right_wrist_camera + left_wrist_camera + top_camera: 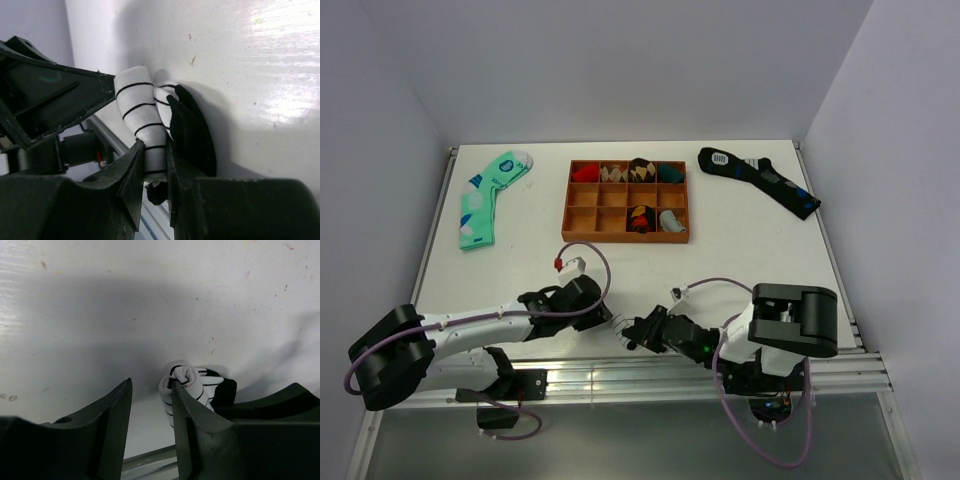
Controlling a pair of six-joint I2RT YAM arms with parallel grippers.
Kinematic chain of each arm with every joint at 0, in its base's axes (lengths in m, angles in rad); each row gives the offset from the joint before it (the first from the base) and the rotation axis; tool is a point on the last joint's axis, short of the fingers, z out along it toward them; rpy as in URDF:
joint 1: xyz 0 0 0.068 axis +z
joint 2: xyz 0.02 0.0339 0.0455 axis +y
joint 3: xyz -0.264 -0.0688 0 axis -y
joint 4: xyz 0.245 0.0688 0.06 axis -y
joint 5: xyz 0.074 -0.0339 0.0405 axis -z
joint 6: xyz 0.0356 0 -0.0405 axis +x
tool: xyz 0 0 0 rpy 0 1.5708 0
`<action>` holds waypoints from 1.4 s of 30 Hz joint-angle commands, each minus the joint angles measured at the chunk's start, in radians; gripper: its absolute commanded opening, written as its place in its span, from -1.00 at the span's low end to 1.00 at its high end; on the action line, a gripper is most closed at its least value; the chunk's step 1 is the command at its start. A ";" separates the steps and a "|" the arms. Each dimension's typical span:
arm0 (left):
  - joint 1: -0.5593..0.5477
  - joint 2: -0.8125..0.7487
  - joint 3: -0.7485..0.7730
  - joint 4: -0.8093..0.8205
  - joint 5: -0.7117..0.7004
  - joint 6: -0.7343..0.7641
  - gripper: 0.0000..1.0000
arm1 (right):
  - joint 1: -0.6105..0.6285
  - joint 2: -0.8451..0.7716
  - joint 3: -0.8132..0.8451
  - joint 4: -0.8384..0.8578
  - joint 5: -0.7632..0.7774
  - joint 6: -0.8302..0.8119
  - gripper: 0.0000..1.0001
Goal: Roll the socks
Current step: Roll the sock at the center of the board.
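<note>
Nearest the lens, right wrist view: your right gripper (155, 150) had both black fingers closed on the sock (136, 102), pinching the near end of a tight white roll ringed with thin black stripes; a black part of the sock bulged beside the roll and rested on the table (250, 70).

Left wrist view: your left gripper (150, 390) stood with its jaws apart and only bare table between them; the roll sat outside that gap, just past one finger, its spiral end turned toward the camera; whether that finger touched the roll could not be told.

Top view: your two grippers met low at the table's near edge, between the arm bases and close to the metal rail (650, 372); the sock lay there, its white striped part in plain view between the grippers.

Background, top view: a wooden tray (566, 205) sat at mid-table, several compartments holding small coloured bundles (641, 216); a mint sock (485, 195) lay flat to its left and a black sock (760, 178) to its right, both well apart from your grippers.
</note>
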State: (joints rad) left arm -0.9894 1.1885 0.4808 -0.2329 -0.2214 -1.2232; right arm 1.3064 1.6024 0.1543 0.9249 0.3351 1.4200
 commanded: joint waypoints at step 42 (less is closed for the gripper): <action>-0.018 -0.145 -0.021 -0.086 -0.081 -0.183 -0.10 | -0.262 0.171 0.111 -0.299 -0.123 -0.217 -1.00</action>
State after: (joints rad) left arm -1.0050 1.0439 0.4213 -0.3092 -0.2604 -1.3796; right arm 1.0641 1.7676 0.3080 1.0122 0.1093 1.3586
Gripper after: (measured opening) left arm 0.447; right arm 0.259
